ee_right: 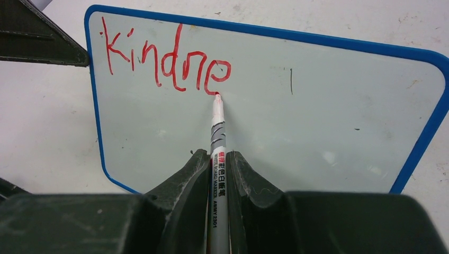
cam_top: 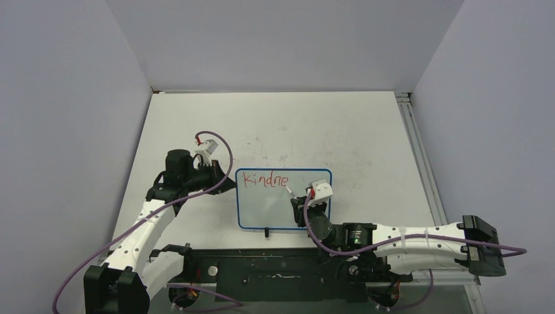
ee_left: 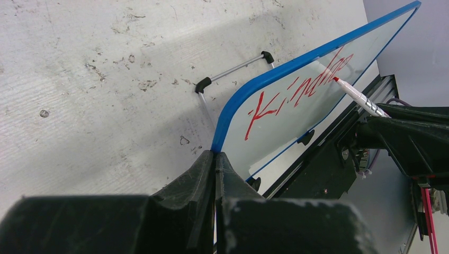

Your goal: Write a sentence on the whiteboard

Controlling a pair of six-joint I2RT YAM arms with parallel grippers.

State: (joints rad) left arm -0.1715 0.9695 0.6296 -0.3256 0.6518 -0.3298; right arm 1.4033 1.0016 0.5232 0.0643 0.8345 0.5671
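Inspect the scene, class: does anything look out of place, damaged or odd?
A short dark vertical stroke mars the blue-framed white whiteboard, right of the red word "Kindne"; it matches no red lettering. The white tabletop is scuffed.

Red handwritten "Kindne" lettering (ee_right: 167, 61) top-left on the whiteboard (ee_right: 317, 116); just below, tiny print on the marker (ee_right: 218, 174), seemingly "ARMY 2301".

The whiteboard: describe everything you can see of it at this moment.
The whiteboard is a small white rectangle in a thin blue frame with rounded corners, black clips on its near long edge. It sits on the table between the arms. Red letters "Kindne" run along its top left; the rest is nearly blank. The left claw rests shut against its left edge; the marker in the right claw touches it at the last letter.
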